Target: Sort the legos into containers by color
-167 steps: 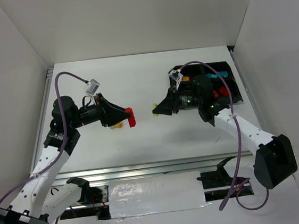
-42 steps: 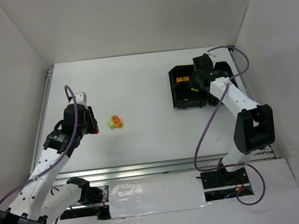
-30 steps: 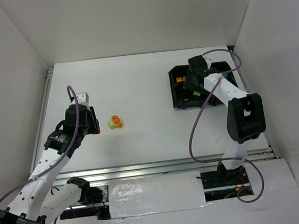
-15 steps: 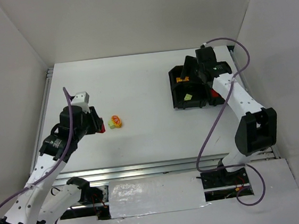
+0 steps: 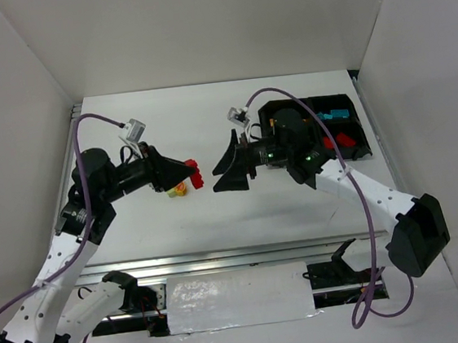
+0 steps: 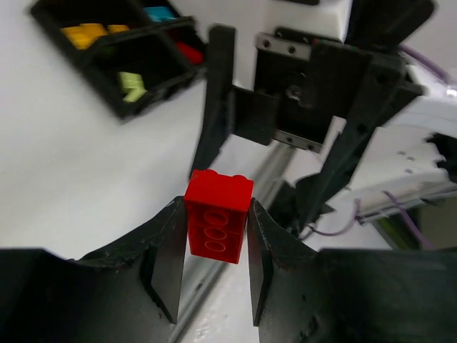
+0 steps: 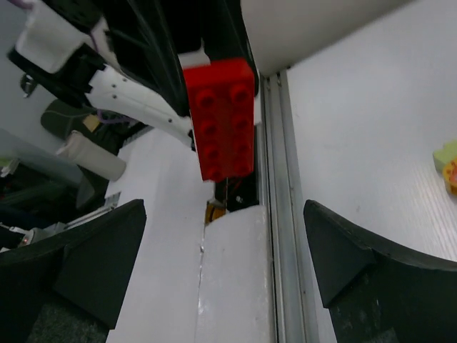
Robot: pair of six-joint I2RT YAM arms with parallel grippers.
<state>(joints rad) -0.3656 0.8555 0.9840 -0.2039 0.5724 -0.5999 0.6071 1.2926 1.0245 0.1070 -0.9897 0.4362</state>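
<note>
My left gripper is shut on a red lego, held above the table's middle. The left wrist view shows the brick clamped between both fingers. My right gripper faces it a short gap away, open and empty; its view has the red brick ahead of its spread fingers. On the table under the left gripper lie a pale green and an orange lego. The black tray of containers at the back right holds teal and red bricks, plus orange and pale green ones.
White walls enclose the table on three sides. A metal rail runs along the near edge. Purple cables loop above both arms. The right arm covers the tray's left compartments in the top view.
The right arm has left the tray and swung left, jaws now wide, to face the left gripper. The left gripper has moved right and up, still carrying the red brick.
</note>
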